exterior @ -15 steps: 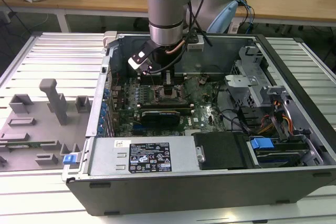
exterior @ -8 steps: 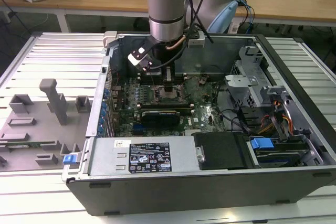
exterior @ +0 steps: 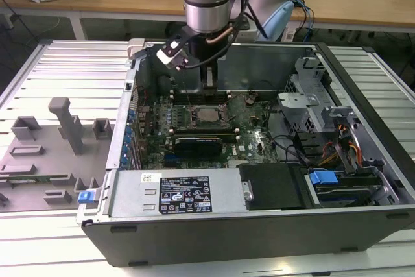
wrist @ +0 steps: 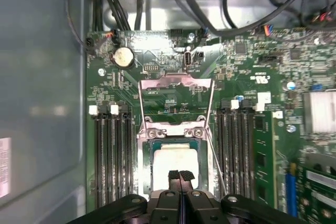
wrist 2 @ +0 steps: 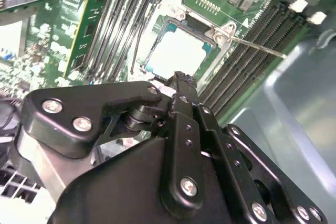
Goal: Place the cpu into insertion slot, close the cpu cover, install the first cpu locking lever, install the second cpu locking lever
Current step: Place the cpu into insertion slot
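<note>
Cpu lies seated just below closed pincer

The cpu top is pale glossy metal; the claw matt black; the cpu cover bare silvery metal.

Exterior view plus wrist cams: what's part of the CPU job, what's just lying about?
Job: tool, cpu in insertion slot, cpu cover open, locking lever.
Lying about: grey fixture blocks, coin battery, blue latch.
</note>
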`<state>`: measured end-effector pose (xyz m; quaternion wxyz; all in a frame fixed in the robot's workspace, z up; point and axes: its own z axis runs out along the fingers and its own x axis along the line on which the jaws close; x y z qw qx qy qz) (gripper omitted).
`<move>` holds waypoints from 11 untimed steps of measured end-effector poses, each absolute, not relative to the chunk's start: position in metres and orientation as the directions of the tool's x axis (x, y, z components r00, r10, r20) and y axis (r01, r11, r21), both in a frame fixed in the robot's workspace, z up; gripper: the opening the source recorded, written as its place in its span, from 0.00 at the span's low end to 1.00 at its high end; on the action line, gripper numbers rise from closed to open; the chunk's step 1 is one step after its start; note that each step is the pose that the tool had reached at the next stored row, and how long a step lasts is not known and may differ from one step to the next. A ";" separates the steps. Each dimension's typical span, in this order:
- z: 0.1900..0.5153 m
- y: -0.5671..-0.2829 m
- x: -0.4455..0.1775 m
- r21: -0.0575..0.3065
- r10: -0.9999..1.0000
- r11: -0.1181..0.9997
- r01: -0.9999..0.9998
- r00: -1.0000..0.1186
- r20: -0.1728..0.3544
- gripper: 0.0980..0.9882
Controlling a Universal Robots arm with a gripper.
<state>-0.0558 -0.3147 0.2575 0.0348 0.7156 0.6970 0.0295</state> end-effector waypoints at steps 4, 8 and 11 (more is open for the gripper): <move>0.263 -0.315 -0.056 0.091 1.000 -0.026 0.995 0.027 -0.006 0.01; 0.263 -0.315 -0.056 0.091 1.000 -0.026 0.995 0.027 -0.006 0.01; 0.263 -0.315 -0.056 0.091 1.000 -0.026 0.995 0.027 -0.006 0.01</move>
